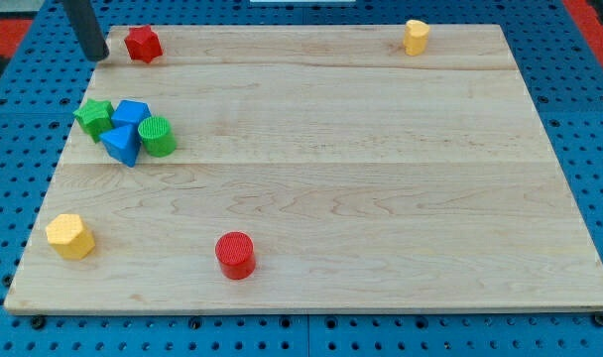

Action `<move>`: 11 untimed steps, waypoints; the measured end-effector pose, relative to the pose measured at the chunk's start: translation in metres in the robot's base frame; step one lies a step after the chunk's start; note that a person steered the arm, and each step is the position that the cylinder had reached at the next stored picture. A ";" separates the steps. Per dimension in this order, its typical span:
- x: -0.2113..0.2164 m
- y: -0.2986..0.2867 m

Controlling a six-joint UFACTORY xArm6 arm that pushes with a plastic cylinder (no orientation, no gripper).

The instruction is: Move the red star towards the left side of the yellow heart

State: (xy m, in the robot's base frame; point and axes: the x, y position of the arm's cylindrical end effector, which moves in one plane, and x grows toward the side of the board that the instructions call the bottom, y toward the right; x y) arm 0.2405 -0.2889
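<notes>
The dark, straight rod comes down from the view's top left, leaning slightly, and my tip (99, 57) rests on the pale wooden board (331, 198) at its top-left corner. It has no pincer at all, only a blunt end, and holds nothing. The red star-shaped block (143, 44) sits just to the right of the tip, near it; whether the two touch cannot be made out.

Below them, by the board's left edge, four blocks huddle together: a green star-shaped block (93, 116), a blue cube-like block (132, 113), a blue wedge-shaped block (122, 144) and a ribbed green cylinder (158, 136), each touching a neighbour. At the bottom left a yellow hexagonal block (70, 236) stands alone. Further right, near the bottom edge, is a ribbed red cylinder (235, 255).

The yellow heart-shaped block (415, 37) stands far across at the top right, well apart from the red star, with bare wood grain between them. A blue pegboard surface (589, 119) surrounds the board.
</notes>
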 end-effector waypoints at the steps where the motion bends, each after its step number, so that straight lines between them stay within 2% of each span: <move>1: 0.001 0.070; 2: 0.006 0.186; 3: 0.014 0.154; 4: 0.001 0.155; 5: -0.024 0.180; 7: -0.037 0.183; 8: -0.032 0.282; 9: -0.016 0.369; 10: 0.027 0.368; 11: 0.124 0.368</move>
